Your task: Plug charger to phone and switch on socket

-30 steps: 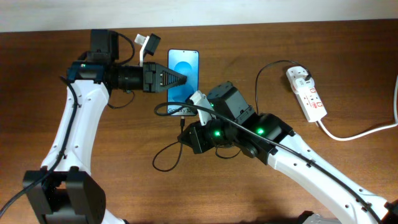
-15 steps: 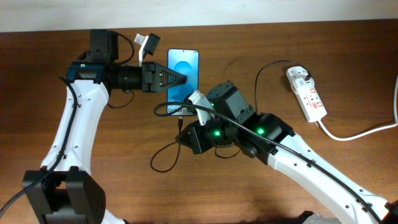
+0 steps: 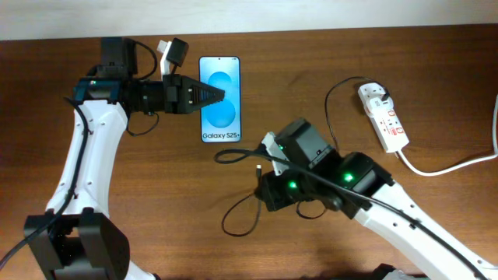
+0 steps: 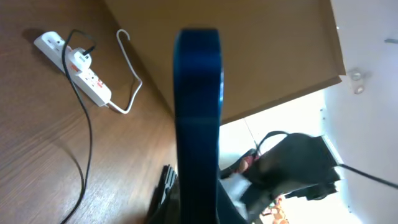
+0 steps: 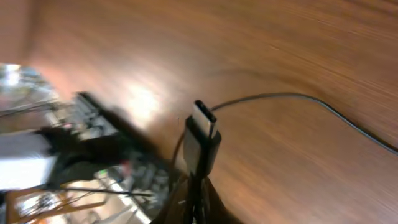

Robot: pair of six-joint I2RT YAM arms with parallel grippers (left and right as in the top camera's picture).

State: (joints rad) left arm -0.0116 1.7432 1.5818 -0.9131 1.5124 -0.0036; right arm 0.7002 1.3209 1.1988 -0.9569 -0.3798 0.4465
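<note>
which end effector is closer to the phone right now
Left. The left end effector grips the phone at its left edge. The right end effector, holding the charger plug, is apart from the phone, beyond its lower right corner.
</note>
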